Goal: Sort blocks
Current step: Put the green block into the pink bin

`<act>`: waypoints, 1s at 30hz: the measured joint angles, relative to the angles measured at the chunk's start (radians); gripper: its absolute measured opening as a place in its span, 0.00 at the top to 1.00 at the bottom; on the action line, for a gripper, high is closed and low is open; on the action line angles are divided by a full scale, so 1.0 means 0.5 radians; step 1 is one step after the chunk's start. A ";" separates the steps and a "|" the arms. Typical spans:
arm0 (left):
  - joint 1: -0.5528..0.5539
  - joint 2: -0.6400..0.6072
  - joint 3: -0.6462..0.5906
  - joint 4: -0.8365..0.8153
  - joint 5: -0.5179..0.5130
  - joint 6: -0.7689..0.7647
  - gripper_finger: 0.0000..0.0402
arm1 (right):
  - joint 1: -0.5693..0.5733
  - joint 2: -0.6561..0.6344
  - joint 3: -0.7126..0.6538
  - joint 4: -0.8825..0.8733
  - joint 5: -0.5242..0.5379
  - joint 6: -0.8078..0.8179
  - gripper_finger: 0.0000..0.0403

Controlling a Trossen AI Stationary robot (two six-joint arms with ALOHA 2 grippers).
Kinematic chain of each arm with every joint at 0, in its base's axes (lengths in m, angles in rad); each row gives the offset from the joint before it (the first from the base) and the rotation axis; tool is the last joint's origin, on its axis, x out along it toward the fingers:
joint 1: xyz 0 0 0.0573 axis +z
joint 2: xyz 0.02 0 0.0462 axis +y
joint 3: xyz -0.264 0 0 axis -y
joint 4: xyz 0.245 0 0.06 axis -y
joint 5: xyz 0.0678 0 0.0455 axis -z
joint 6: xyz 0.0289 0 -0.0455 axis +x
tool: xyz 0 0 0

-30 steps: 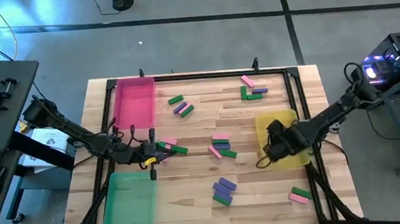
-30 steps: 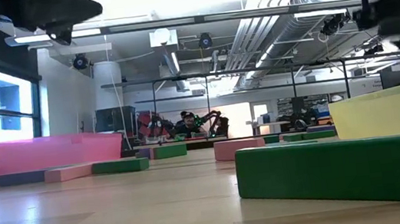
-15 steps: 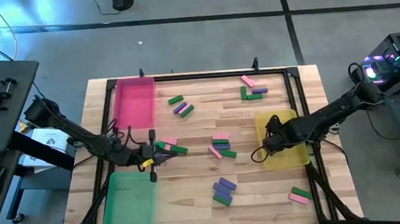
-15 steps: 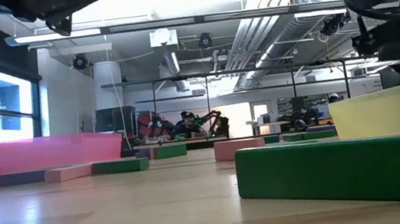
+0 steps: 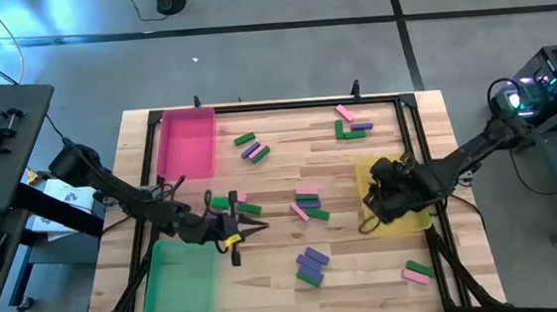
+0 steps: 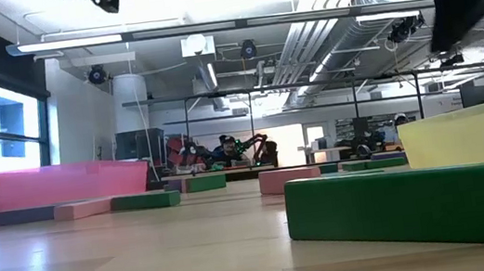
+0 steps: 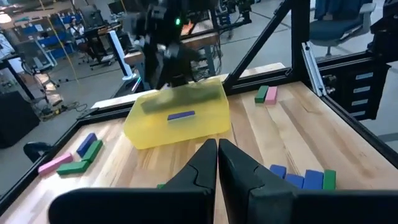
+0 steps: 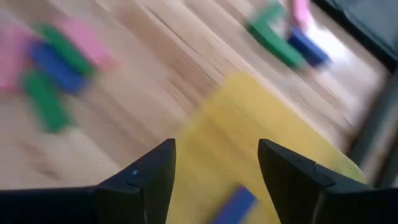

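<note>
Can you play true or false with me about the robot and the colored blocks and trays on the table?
1. A purple block lies inside the yellow tray. True.
2. The pink tray is packed full of blocks. False: no blocks show in it.
3. The left gripper has its fingers shut with nothing between them. True.
4. The right gripper is squeezing a green block. False: its fingers are open and empty, above the yellow tray.
5. The green tray sits at the far edge of the table beside the yellow one. False: it is at the near left corner, away from the yellow tray.
</note>
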 joint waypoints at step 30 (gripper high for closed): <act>0.192 1.011 0.823 -0.613 1.229 -0.006 0.61 | 0.813 0.757 -0.156 1.898 0.693 -0.528 0.47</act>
